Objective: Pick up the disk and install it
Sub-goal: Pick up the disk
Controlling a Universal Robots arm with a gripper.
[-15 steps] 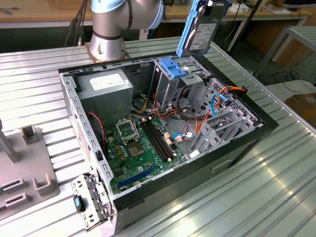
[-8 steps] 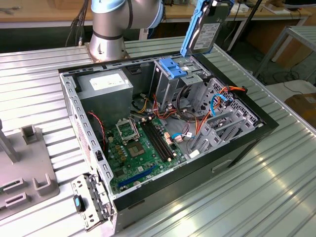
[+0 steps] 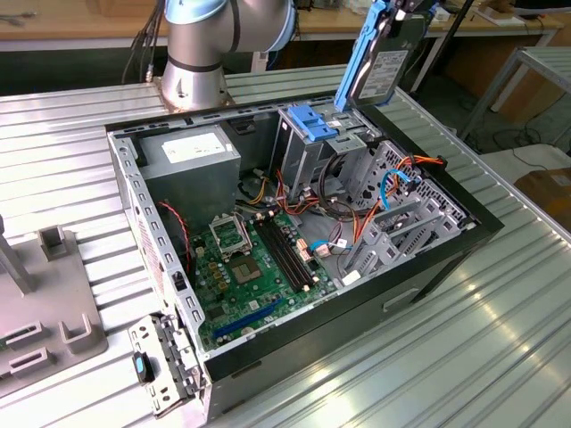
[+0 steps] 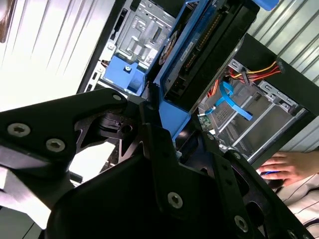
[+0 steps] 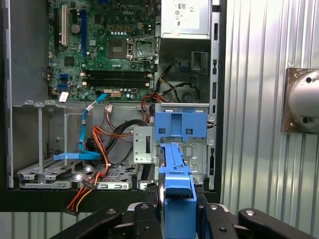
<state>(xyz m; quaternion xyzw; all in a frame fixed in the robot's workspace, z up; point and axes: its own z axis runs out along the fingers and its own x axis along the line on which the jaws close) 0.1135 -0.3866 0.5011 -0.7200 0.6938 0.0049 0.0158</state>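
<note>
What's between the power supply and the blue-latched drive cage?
A bundle of loose cables, between power supply and drive cage, in the first wrist view.

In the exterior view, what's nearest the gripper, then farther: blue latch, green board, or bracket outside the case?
1. Blue latch, atop the drive cage.
2. Green board, on the case floor.
3. Bracket, on the table by the case's corner.
</note>
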